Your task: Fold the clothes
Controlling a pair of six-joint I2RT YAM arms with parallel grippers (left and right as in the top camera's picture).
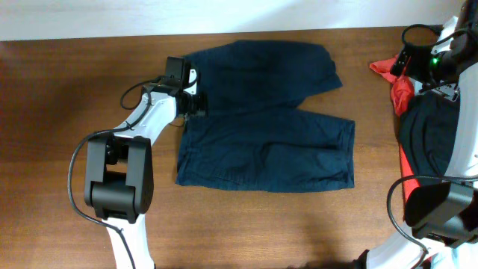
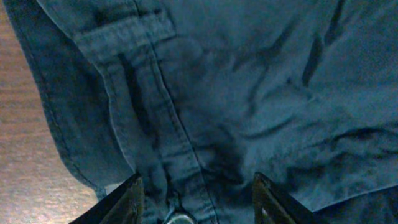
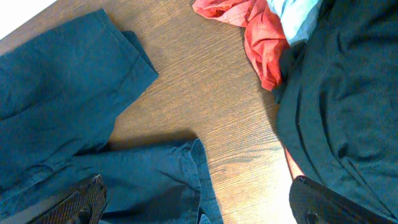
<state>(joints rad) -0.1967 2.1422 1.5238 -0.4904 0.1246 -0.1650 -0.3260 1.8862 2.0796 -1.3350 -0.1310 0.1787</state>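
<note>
From overhead, the dark navy shorts lie spread flat in the middle of the wooden table, with the waistband at the left and both wide legs running toward the right. The left gripper sits at the waistband edge, about midway between the two legs. At the right edge of the frame the right arm stands over a black garment, and a red garment pokes out at the upper right. Both lie apart from the shorts.

In the left wrist view, wrinkled navy cloth fills almost the whole frame, with bare table only along the left edge. A belt loop crosses the waistband at the upper left, and a button shows at the bottom edge. The left fingers stand about half open with cloth between them, not pinching it.

In the right wrist view, the right gripper hangs with its fingers far apart, holding nothing. The shorts' two leg ends fill the left side, with bare wood between them. The red garment lies at the top, the black one covers the right, and a scrap of light blue cloth shows at the top edge.
</note>
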